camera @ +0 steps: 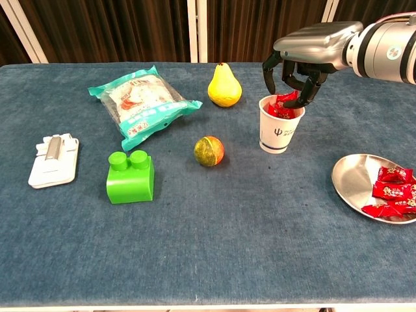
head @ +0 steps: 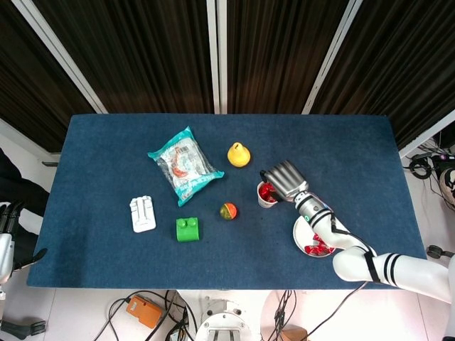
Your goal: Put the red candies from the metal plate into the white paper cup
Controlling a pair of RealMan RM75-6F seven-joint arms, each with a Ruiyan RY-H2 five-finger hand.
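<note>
I see red wrapped candies [camera: 281, 106] heaped in the white paper cup [camera: 278, 129], with more red candies [camera: 390, 192] on the round metal plate [camera: 354, 182] at the cup's four o'clock. My right hand [camera: 300, 60] hovers over the cup, fingers slightly open and pointing down, a red candy at their tips. A yellow pear [camera: 224, 86] stands at the cup's ten o'clock. My left hand [head: 8, 217] sits off the table; I cannot tell its grip.

Shiny metal plate [camera: 354, 182]; matt paper cup [camera: 278, 133]; napped blue tablecloth [camera: 214, 234].
</note>
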